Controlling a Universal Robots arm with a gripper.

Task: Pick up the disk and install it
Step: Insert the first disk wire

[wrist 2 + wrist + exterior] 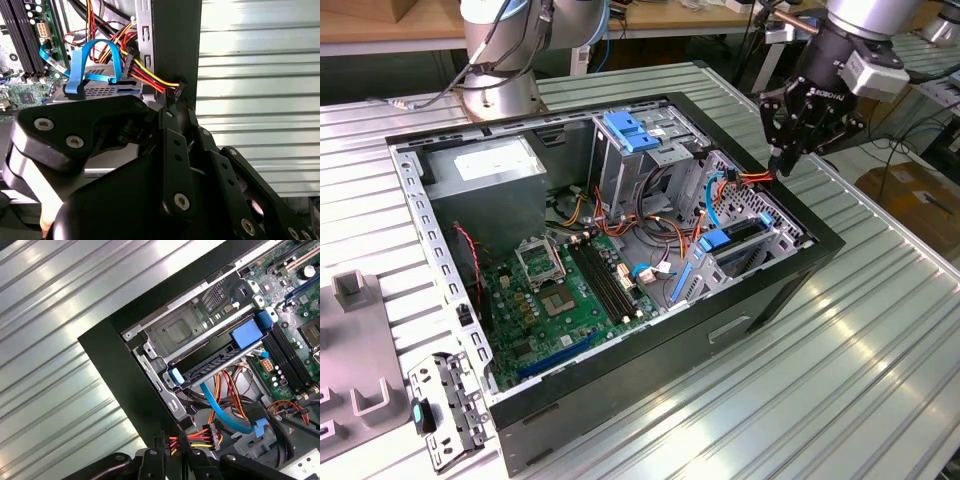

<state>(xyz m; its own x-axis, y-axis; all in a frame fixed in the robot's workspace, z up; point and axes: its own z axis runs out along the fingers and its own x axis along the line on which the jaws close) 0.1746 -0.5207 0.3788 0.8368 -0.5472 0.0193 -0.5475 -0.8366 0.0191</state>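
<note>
One end effector (175, 100), pinched shut on a black power connector (179, 89) at the computer case (620, 400) rim. Disk (217, 363) already seated in drive cage. Cabling stage, apparently, calling for plug squared to socket.

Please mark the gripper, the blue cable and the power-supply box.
gripper (782, 165): exterior view, its lower tip.
blue cable (76, 66): second wrist view, side of its loop.
power-supply box (485, 160): exterior view, its white sticker.
</note>
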